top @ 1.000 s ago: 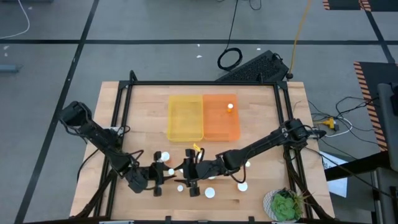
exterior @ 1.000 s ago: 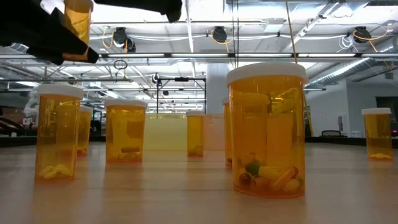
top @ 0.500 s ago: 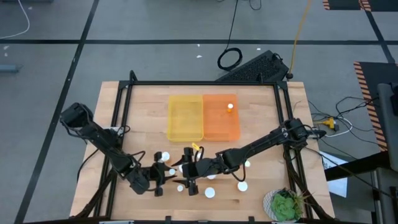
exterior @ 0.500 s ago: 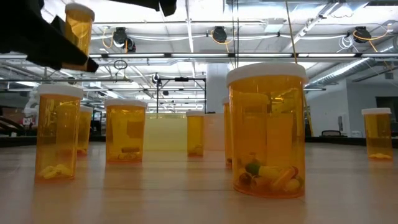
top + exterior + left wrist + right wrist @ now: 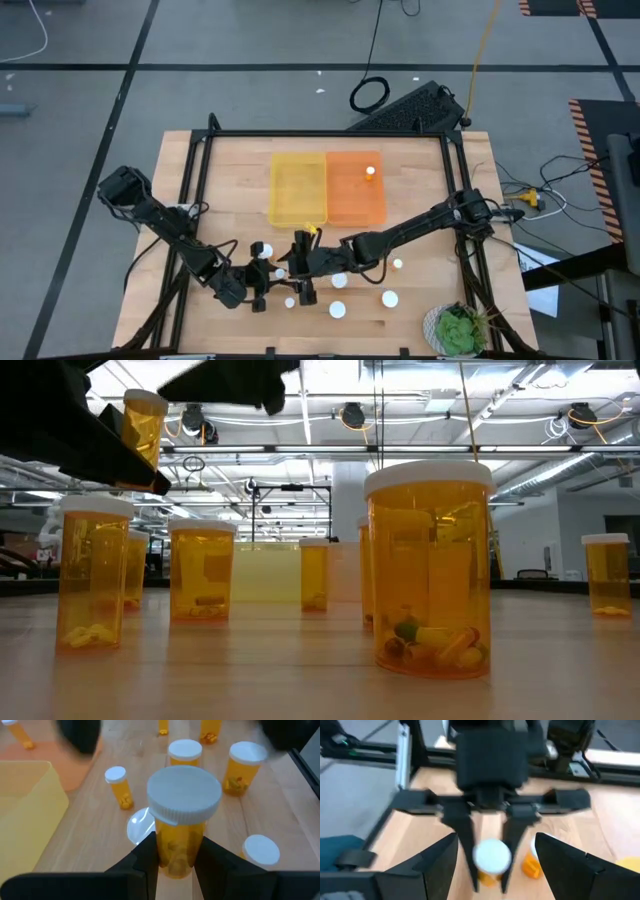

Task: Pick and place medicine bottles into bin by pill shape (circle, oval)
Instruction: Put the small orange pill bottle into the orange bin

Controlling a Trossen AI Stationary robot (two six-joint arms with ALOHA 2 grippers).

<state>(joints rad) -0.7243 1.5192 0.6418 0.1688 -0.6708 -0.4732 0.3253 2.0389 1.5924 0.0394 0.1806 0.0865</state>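
One ribbed-capped amber bottle sits pinched in left end effector.

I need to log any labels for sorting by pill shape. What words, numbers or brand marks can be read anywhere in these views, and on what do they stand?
None can be read.
Bottle held in the left end effector: plain white cap, no print visible.
Bottles standing on the table, such as the big near one: no printed label shows, only pills inside.
Yellow bin and orange bin: no markings.
Right end effector: no writing visible.
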